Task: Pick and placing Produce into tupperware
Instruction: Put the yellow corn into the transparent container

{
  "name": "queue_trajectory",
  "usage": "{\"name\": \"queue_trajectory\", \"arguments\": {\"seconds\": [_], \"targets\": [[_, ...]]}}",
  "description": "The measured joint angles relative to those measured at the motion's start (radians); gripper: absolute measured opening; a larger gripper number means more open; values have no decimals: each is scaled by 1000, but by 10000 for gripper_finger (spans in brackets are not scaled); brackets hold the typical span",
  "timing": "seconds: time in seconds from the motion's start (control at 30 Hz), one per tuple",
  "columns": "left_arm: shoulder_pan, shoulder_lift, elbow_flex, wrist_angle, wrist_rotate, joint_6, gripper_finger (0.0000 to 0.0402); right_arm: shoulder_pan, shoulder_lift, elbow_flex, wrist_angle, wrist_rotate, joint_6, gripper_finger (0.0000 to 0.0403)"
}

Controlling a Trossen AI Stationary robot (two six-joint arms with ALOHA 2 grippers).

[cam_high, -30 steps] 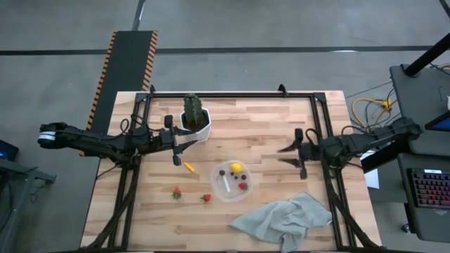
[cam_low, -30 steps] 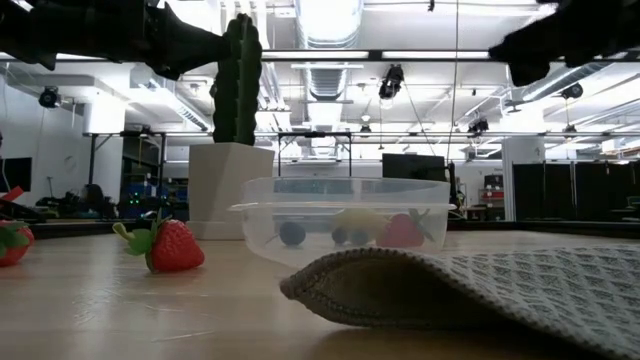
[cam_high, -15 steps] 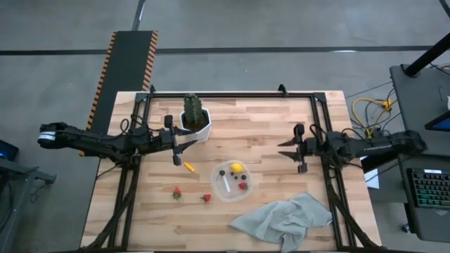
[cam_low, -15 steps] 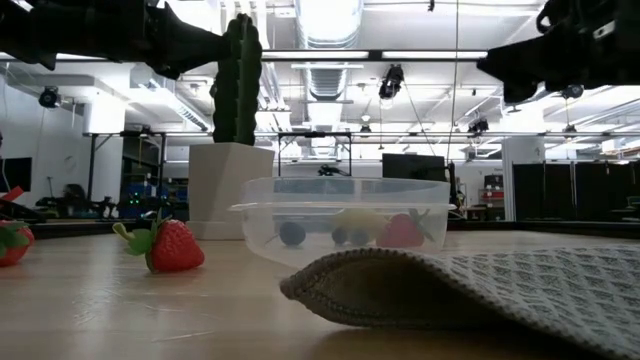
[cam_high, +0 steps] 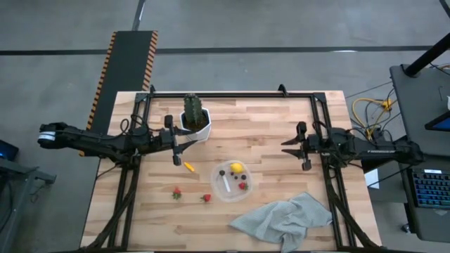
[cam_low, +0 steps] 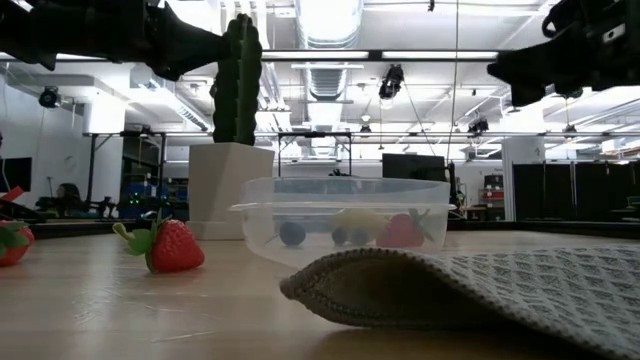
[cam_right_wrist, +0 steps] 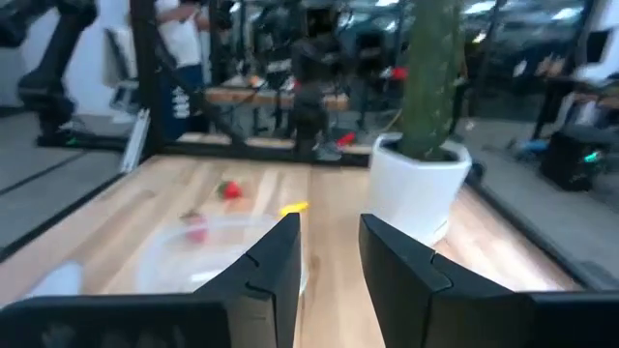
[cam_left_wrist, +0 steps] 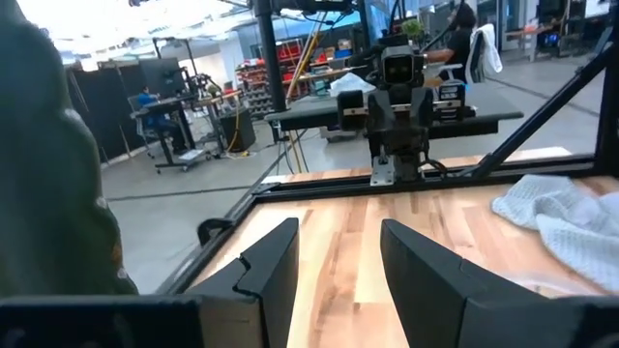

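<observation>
While lemon [cam_high: 237, 167], berries and one strawberry [cam_high: 242, 185] sit in the tupperware [cam_high: 219, 190] mid-table | carrot piece [cam_high: 188, 166], two strawberries [cam_high: 176, 192] remain outside | left gripper [cam_high: 177, 149], right gripper [cam_high: 294, 149] spread, empty

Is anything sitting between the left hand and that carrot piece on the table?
Nothing visible. The left hand is open well above the carrot piece; only bare table lies between them. The cactus pot stands off to the side.
</observation>
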Motion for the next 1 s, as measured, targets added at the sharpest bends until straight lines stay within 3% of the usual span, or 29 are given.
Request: {"name": "queue_trajectory", "arguments": {"seconds": [0.27, 0.53, 0.77, 1.0], "targets": [[-7, 0, 1, -139, 118, -16, 135, 0, -28, -15, -4, 38, -16, 102], [-34, 0, 3, -279, 125, 113, 135, 0, -28, -15, -3, 38, -22, 90], [-34, 40, 95, -622, 119, 162, 135, 0, -27, -14, 2, 38, -17, 82], [-34, 227, 243, -905, 177, 165, 135, 0, -27, -14, -1, 38, 23, 84]]}}
